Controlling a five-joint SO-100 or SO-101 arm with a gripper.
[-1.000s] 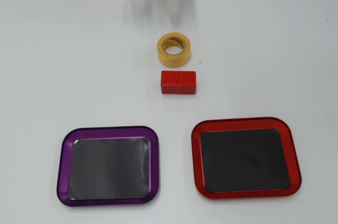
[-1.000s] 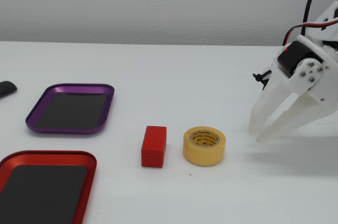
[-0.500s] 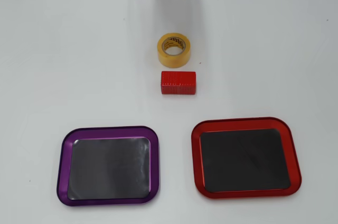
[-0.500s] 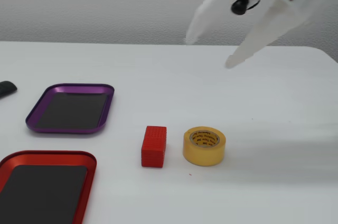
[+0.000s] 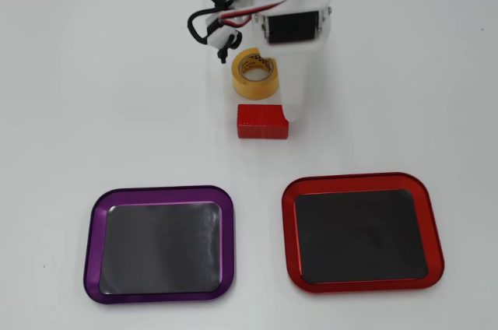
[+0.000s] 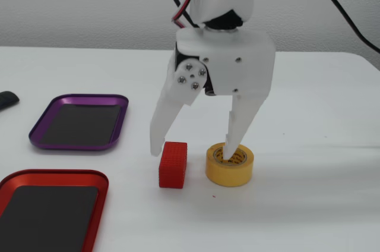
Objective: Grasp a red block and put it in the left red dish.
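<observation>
In the fixed view the red dish (image 6: 47,210) is cut by the bottom edge. In the overhead view a pincer finger (image 5: 293,93) hides one block (image 5: 261,121) corner.

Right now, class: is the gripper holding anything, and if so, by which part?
Nothing is held. The gripper is open, straddling the red block; one fingertip sits inside the tape roll.

Printed markings show on the tape roll's core.
</observation>
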